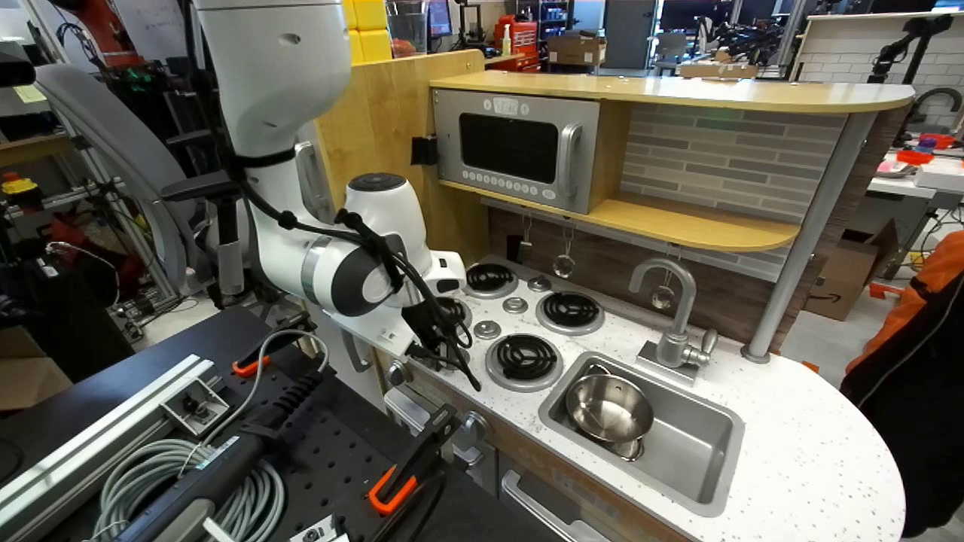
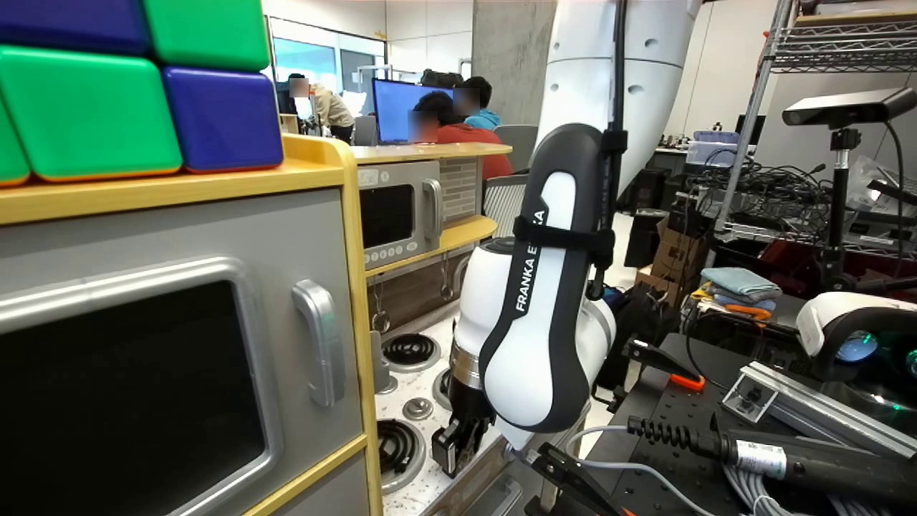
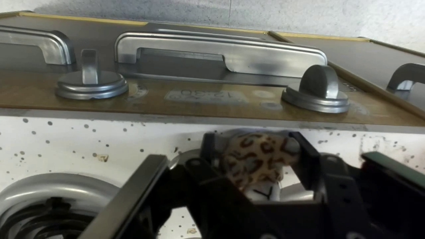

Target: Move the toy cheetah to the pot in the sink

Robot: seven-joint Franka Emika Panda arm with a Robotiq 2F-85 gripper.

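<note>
The toy cheetah point(image 3: 254, 159), tan with brown spots and a white muzzle, is between my gripper's fingers point(image 3: 254, 144) in the wrist view. It fills most of the gap. The right finger appears to touch it; blur hides whether the left does. My gripper is low at the stove's front edge in both exterior views point(image 1: 444, 357) point(image 2: 456, 450), where I cannot make out the toy. The round steel pot point(image 1: 610, 410) stands in the left part of the grey sink point(image 1: 693, 440) in an exterior view; the wrist view shows neither.
Black burners point(image 1: 571, 310) and small dials lie around the gripper. The curved faucet point(image 1: 685, 301) rises behind the sink. The microwave point(image 1: 520, 147) and shelf overhang the counter's back. Oven knobs point(image 3: 317, 89) and handles line the front. A black table point(image 1: 324, 421) with cables stands in front.
</note>
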